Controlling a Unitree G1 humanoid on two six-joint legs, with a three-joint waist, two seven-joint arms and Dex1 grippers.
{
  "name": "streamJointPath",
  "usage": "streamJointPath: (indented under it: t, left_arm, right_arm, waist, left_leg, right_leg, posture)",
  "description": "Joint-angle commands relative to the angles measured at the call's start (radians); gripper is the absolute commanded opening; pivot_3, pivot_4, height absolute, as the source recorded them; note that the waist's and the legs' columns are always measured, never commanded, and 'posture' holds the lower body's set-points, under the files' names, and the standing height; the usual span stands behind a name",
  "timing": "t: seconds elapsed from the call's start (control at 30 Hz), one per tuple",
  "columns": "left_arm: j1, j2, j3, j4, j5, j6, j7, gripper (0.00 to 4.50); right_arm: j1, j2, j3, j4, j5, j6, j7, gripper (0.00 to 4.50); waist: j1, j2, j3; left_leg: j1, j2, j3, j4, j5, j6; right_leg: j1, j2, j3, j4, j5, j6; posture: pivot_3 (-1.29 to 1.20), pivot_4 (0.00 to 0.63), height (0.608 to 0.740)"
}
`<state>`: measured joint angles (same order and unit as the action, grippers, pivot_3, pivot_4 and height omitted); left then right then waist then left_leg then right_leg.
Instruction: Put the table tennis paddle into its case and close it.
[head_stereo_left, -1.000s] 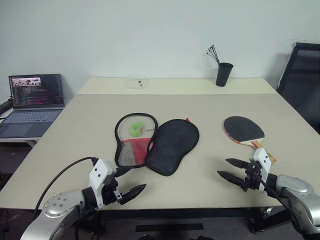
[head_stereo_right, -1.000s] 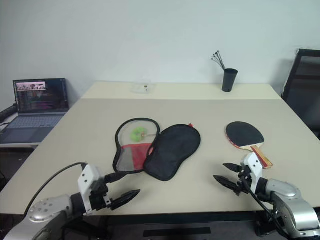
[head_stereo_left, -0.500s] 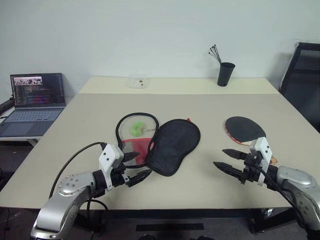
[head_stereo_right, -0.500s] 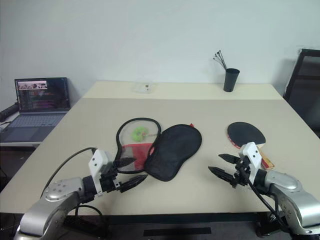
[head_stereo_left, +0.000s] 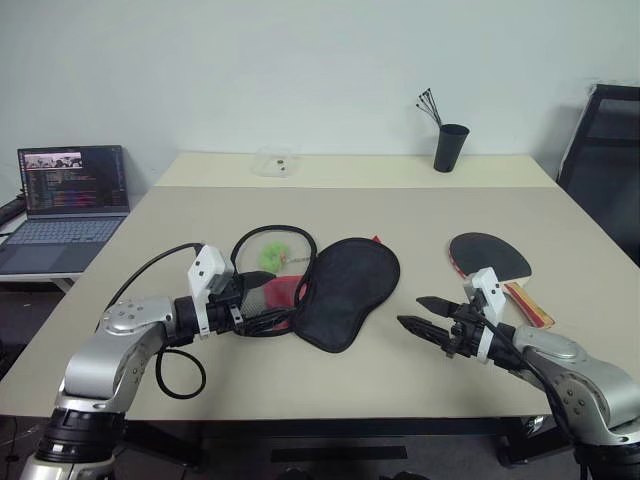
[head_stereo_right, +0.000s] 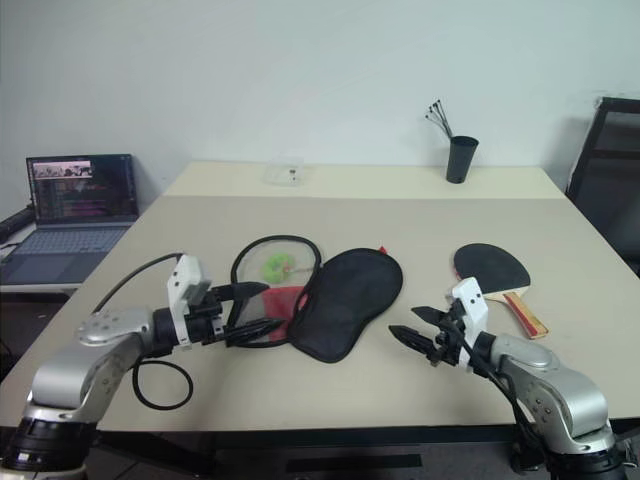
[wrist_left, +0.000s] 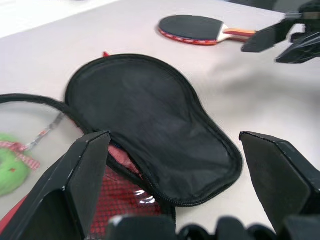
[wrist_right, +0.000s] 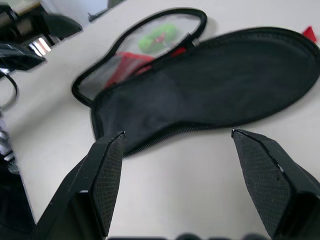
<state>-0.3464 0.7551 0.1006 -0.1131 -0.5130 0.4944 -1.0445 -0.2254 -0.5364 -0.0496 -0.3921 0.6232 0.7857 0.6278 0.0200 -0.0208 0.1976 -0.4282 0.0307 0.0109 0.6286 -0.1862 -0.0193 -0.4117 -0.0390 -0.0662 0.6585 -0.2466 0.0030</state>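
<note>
Left hand (head_stereo_left: 262, 297), fingers spread and empty, has come forward from the counter's (head_stereo_left: 420, 215) near edge to the open case (head_stereo_left: 318, 283), hovering over its mesh half. Right hand (head_stereo_left: 432, 321), also spread and empty, has moved toward the case, leaving the paddle (head_stereo_left: 489, 259) untouched beyond it, well apart from the case. Nothing is packed yet.

laptop (head_stereo_left: 70, 195); black cup (head_stereo_left: 449, 148); chair (head_stereo_left: 605, 150)
</note>
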Motion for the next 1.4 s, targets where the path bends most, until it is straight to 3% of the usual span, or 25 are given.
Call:
streamJointPath:
  t: [0.03,0.07,0.2,0.6,0.87,1.37,1.4]
  left_arm:
    - [-0.046,0.019,0.006,0.029,0.005,-0.017,-0.027,4.5]
    - [-0.058,0.02,0.006,0.041,0.011,-0.021,-0.028,4.5]
    - [-0.077,0.029,0.014,0.06,0.017,-0.031,-0.039,4.5]
    - [-0.108,0.081,0.035,0.079,0.003,-0.028,-0.106,4.5]
    - [-0.126,0.08,0.02,0.103,0.03,-0.06,-0.119,4.5]
    - [-0.122,0.079,0.029,0.142,0.05,-0.107,-0.132,4.5]
    - [-0.118,0.079,0.03,0.143,0.05,-0.111,-0.132,4.5]
  right_arm:
    - [-0.035,0.002,0.019,-0.01,-0.034,-0.047,0.0,3.71]
    - [-0.045,0.007,0.026,0.004,-0.043,-0.047,-0.007,3.71]
    - [-0.081,0.021,0.05,0.029,-0.056,-0.005,-0.034,4.44]
    - [-0.232,0.18,0.095,0.144,-0.036,0.305,-0.198,4.44]
    - [-0.283,0.238,0.192,0.207,-0.099,0.275,-0.181,4.44]
    - [-0.369,0.314,0.254,0.348,-0.196,0.175,-0.16,4.44]
    - [-0.371,0.317,0.255,0.355,-0.202,0.17,-0.163,4.28]
  waist:
    - [0.0,0.0,0.0]
    - [0.0,0.0,0.0]
    - [0.0,0.0,0.0]
    - [-0.004,0.0,0.0]
    - [-0.009,0.0,0.0]
    - [-0.018,0.0,0.0]
    - [-0.019,0.0,0.0]
  left_leg:
    - [0.0,0.0,0.0,0.0,0.0,0.0]
    - [0.0,0.0,0.0,0.0,0.0,0.0]
    - [0.0,0.0,0.0,0.0,0.0,0.0]
    - [0.0,0.001,0.0,0.0,0.0,0.0]
    - [0.0,0.001,0.001,0.0,0.0,0.0]
    - [0.0,0.001,0.001,0.0,0.0,0.0]
    - [0.0,0.001,0.001,0.0,0.0,0.0]
  right_leg:
    - [0.0,0.0,0.0,0.0,0.0,0.0]
    - [0.0,0.0,-0.001,0.0,0.0,0.0]
    - [0.0,0.001,-0.001,0.001,0.0,0.0]
    - [-0.001,0.001,0.0,0.002,0.0,0.0]
    - [-0.001,0.001,0.0,0.002,0.0,0.0]
    - [-0.002,0.001,0.0,0.004,0.0,0.0]
    - [-0.002,0.001,0.001,0.004,0.0,0.0]
  posture:
    - [0.0,0.15,0.74]
    - [0.0,0.15,0.74]
    - [0.0,0.15,0.74]
    - [0.0,0.15,0.74]
    - [0.0,0.15,0.74]
    - [0.0,0.15,0.74]
    - [0.0,0.15,0.74]
